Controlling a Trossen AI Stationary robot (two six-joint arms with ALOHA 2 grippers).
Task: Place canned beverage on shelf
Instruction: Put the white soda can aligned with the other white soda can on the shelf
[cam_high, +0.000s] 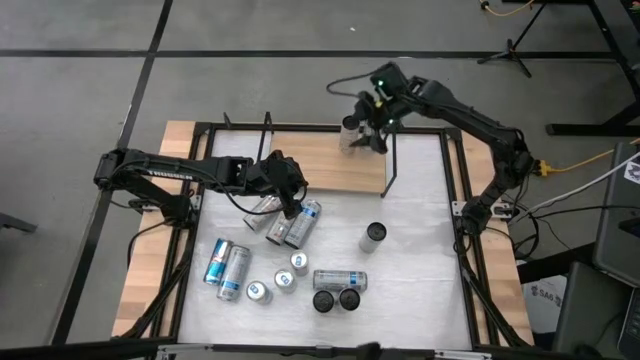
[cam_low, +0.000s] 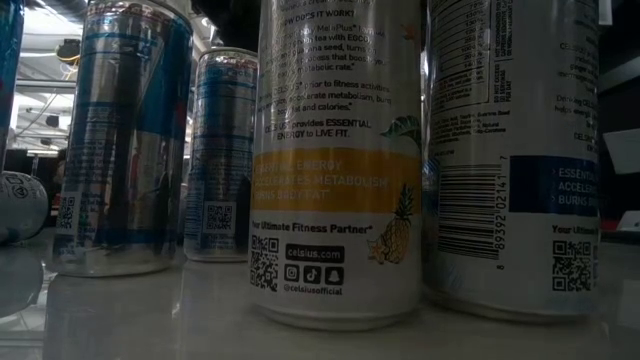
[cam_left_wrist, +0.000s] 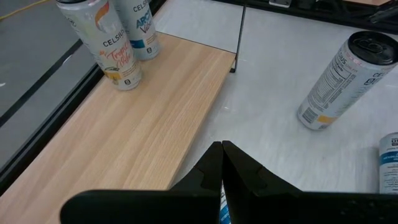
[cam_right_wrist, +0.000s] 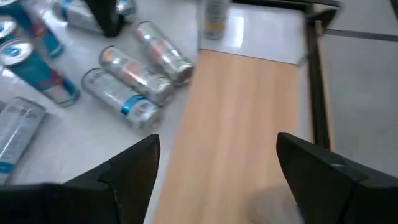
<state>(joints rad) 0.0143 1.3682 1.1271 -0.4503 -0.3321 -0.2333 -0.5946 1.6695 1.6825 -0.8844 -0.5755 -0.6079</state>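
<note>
1. Light-brown wood is what I look at first: the shelf (cam_high: 325, 160) lies at the far side of the white table (cam_high: 420, 250), its thin black rod frame (cam_high: 392, 165) standing up at the ends.
2. My left wrist view shows two upright cans on that board: a Celsius can with orange print (cam_left_wrist: 111, 46) and a blue-lettered can (cam_left_wrist: 140, 28) just behind it, close together at the board's far corner.
3. My right gripper (cam_high: 370, 125) hangs over that same far corner of the shelf. In its own wrist view the two dark fingers (cam_right_wrist: 134, 168) stand wide apart with wood and a blurred can between them, holding nothing.
4. My left gripper (cam_high: 290, 200) sits high over the table just in front of the shelf. Its fingers (cam_left_wrist: 214, 171) are pressed together, with nothing between them.
5. Beside the left gripper lies a cluster of silver cans on their sides (cam_high: 290, 225).
6. One can stands alone (cam_high: 373, 237) on the open table towards the right arm.
7. Nearer the front edge I see more cans, two blue ones lying (cam_high: 225, 265) and several upright (cam_high: 285, 280).
8. The low view is filled by upright cans close to the lens, the central one bearing a pineapple picture (cam_low: 335, 160).
</note>
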